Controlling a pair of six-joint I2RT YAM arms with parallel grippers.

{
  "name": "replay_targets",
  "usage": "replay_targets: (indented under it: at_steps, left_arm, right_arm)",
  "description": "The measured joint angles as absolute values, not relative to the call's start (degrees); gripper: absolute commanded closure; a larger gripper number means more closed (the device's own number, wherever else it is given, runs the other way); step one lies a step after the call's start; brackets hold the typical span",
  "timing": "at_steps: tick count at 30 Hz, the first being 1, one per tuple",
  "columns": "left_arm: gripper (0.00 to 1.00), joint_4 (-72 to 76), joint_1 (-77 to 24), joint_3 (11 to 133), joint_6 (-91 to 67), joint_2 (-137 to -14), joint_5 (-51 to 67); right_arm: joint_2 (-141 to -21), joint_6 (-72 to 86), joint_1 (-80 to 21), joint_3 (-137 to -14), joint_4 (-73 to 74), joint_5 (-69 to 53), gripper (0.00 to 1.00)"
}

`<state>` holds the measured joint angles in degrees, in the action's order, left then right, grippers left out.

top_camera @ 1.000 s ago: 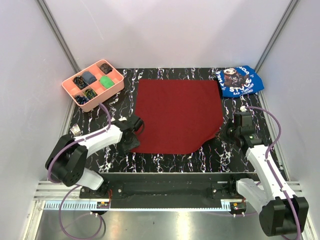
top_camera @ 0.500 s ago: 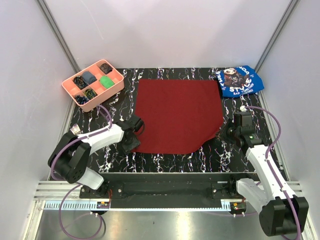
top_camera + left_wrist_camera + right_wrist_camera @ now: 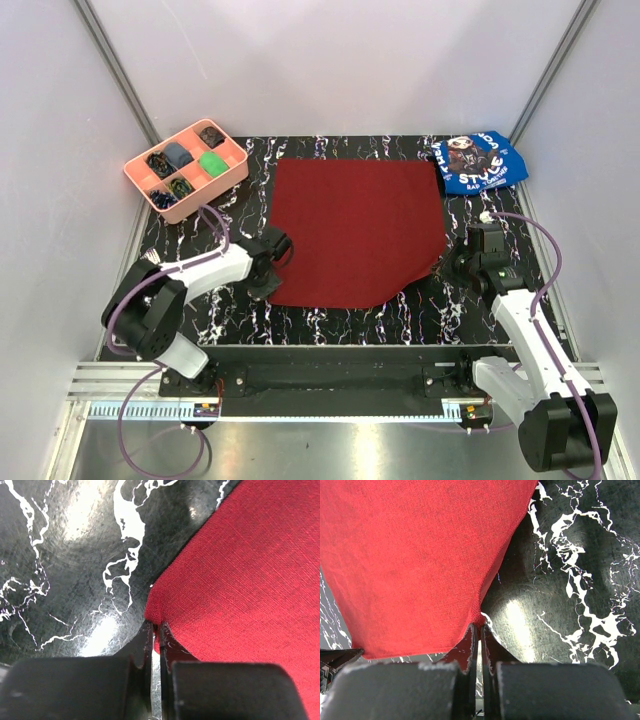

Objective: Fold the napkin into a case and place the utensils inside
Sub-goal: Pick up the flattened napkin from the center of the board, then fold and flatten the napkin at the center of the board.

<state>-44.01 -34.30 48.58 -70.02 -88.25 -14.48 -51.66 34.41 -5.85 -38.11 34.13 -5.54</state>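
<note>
Tabletop (image 3: 330, 320) of black, white-veined marble pattern sits between plain white walls (image 3: 330, 70). One maroon napkin (image 3: 355, 230) lies spread at centre. One blue cloth (image 3: 480, 162), upper right, shows white lettering, "STY" legible. One pink tray (image 3: 186, 170) sits upper left. Two grippers: the left gripper (image 3: 156, 630) pinches the napkin's lower-left corner, the right gripper (image 3: 480, 630) its lower-right corner.

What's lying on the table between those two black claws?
The plain dark red square cloth napkin, seen in the top view; the left gripper and right gripper each pinch a near corner.
</note>
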Motion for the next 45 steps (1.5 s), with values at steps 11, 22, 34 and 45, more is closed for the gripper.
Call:
replay_targets:
  at_steps: [11,22,34,45]
  left_arm:
    - [1.00,-40.18,-38.98,45.25,-56.29,-56.29,-16.91]
    - [1.00,-43.38,-39.22,44.56,-48.21,-21.17,-12.38]
    - [1.00,-35.59,-39.40,76.71,-35.31,-20.10,-6.15]
    - [1.00,-32.82,-38.17,77.28,-33.85,-48.58,-21.17]
  right_arm:
    - [-33.76,37.76,-5.85,-38.24,36.34,-7.66,1.00]
    - [-20.47,37.60,-5.85,-51.66,48.84,-12.78,1.00]
    - [-14.09,31.64,-5.91,-77.03,42.37,-16.21,1.00]
    - [-38.30,29.74,-5.91,-72.99,32.56,-8.64,1.00]
